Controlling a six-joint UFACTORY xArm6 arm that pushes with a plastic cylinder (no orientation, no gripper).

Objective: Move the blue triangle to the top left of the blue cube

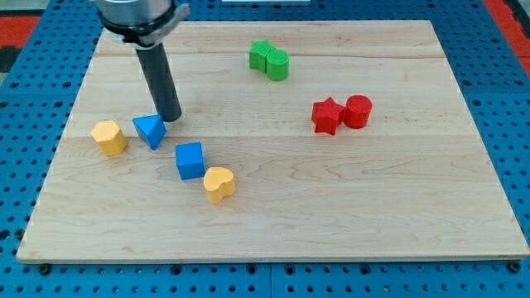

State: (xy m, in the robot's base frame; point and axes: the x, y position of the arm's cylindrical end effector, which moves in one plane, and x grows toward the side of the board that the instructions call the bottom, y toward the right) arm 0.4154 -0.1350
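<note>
The blue triangle [150, 130] lies on the wooden board [348, 207] at the view's left. The blue cube [190, 160] sits just below and to the right of it, a small gap apart. My tip [171, 119] is at the triangle's upper right edge, touching or nearly touching it. The rod rises from there toward the view's top left.
A yellow block [109, 136] sits left of the triangle. A yellow heart [219, 184] lies at the cube's lower right. Two green blocks [270, 60] stand at the top centre. A red star [327, 115] and a red cylinder [358, 110] sit at the right.
</note>
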